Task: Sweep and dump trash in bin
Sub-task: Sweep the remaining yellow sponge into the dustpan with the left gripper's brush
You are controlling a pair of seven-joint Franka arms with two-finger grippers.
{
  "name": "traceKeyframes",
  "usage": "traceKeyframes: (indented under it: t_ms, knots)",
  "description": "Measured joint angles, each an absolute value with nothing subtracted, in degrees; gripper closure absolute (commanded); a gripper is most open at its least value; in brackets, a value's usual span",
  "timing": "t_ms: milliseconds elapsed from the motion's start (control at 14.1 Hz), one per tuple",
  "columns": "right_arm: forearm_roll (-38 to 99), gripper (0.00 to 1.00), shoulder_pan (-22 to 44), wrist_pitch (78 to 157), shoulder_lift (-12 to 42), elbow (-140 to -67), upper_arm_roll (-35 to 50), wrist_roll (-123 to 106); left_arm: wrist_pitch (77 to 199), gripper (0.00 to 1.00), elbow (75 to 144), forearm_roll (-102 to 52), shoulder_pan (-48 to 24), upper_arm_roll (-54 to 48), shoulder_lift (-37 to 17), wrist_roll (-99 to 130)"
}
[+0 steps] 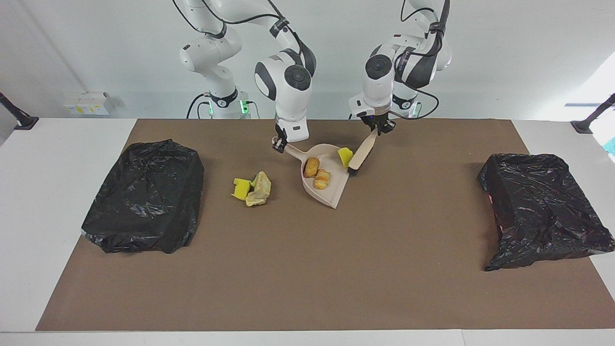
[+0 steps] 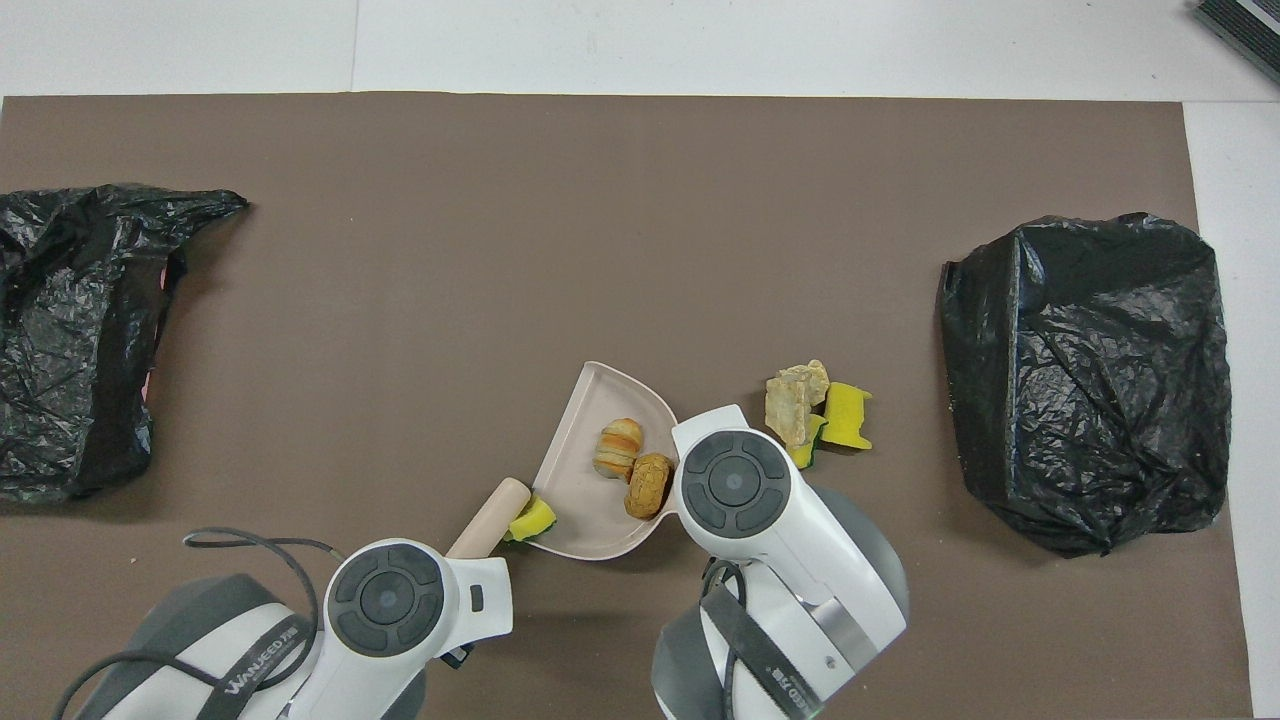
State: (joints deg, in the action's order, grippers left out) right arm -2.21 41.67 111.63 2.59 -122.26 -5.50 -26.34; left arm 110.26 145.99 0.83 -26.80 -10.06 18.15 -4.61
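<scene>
My right gripper (image 1: pixel 278 142) is shut on the handle of the beige dustpan (image 1: pixel 332 191), which rests on the brown mat. Two golden-brown rolls (image 1: pixel 311 166) (image 1: pixel 321 179) lie in the pan. A yellow sponge chunk (image 1: pixel 344 156) sits at the pan's mouth, at the corner nearer the robots. My left gripper (image 1: pixel 377 127) is shut on the brush (image 1: pixel 362 150), which slants down with its black bristles against that chunk. More trash lies toward the right arm's end of the table: a yellow sponge chunk (image 1: pixel 240 188) and a beige paper wad (image 1: pixel 259 188). From overhead, the arms hide both grippers.
Two bins lined with black bags stand on the mat. One bin (image 1: pixel 146 194) is at the right arm's end and the other bin (image 1: pixel 543 206) is at the left arm's end. The brown mat (image 1: pixel 307 269) stretches away from the robots past the dustpan.
</scene>
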Motion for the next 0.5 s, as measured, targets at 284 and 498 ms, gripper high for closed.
traceKeyframes:
  t_ms: [284, 498]
  knots:
    - [-2.21, 1.00, 41.67, 111.64, 2.59, -122.28, -5.50, -26.34, 109.19, 1.00, 150.43, 0.86, -26.60, -9.32, 22.38, -4.69]
    - [-2.21, 1.00, 41.67, 111.64, 2.59, -122.28, -5.50, -26.34, 109.30, 1.00, 152.31, 0.73, -24.57, -8.38, 24.19, -4.73]
